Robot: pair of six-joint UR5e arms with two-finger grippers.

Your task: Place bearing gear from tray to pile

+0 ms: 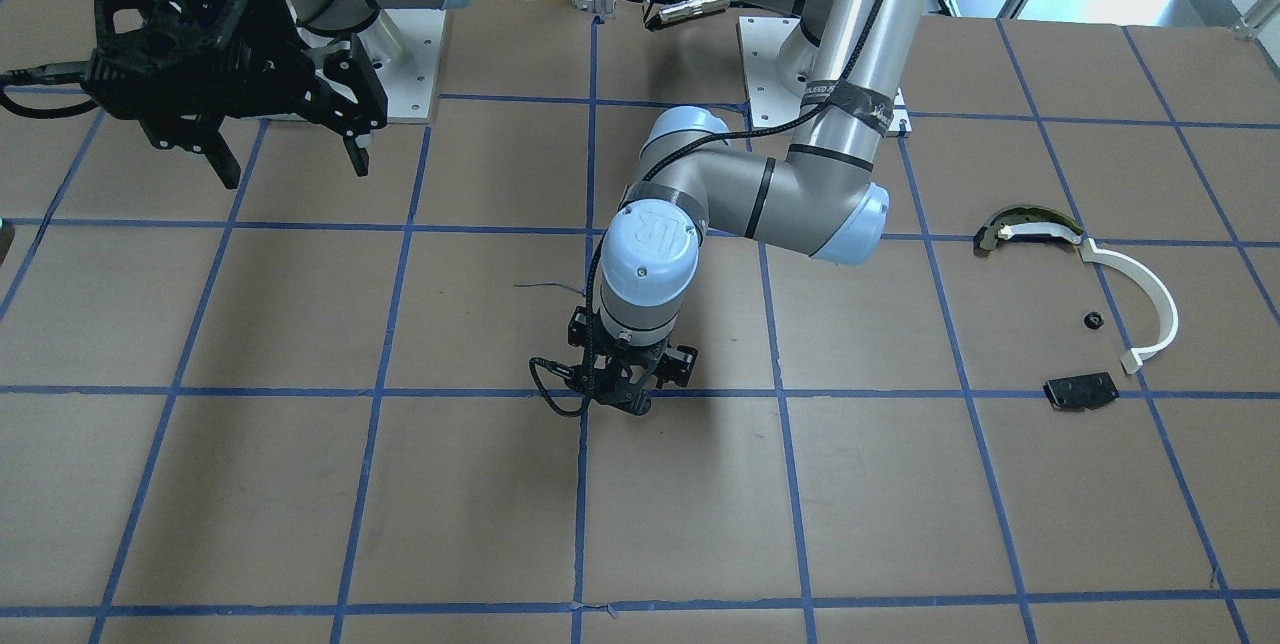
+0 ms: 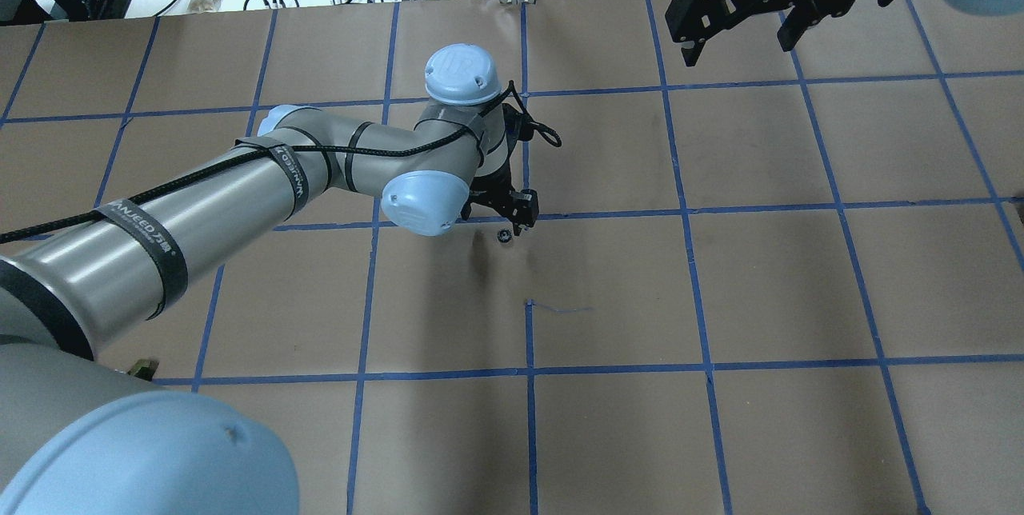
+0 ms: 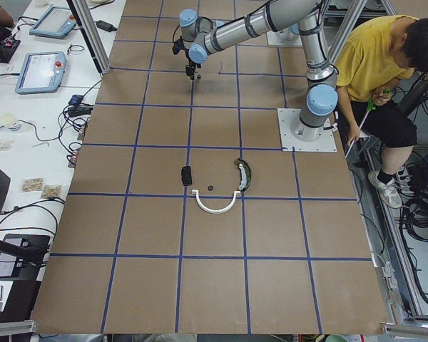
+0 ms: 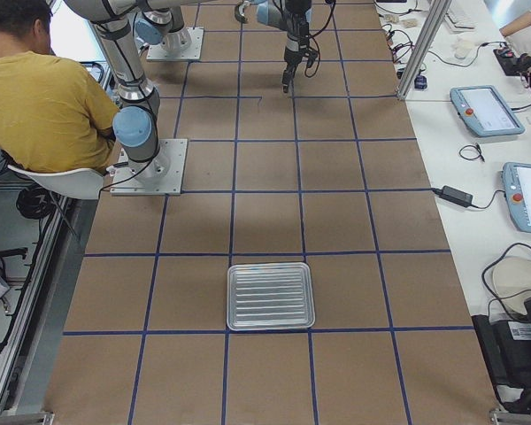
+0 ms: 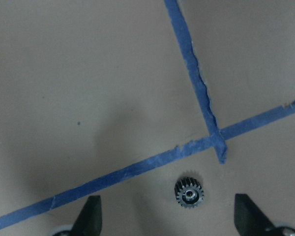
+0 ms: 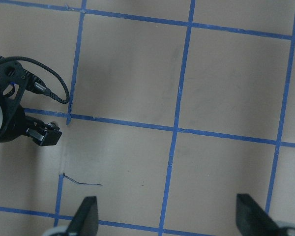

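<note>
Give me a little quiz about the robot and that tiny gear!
1. True or false: the left gripper is shut on the bearing gear.
2. Where is the gear? A: hanging in the air. B: lying on the table by a blue tape crossing. C: on top of the left gripper.
3. Fill in: the right gripper is ____ and holds nothing.
Key: 1 false; 2 B; 3 open.

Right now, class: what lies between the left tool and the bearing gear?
Only air; the left wrist view shows the bearing gear lying untouched below the open left tool.
</note>
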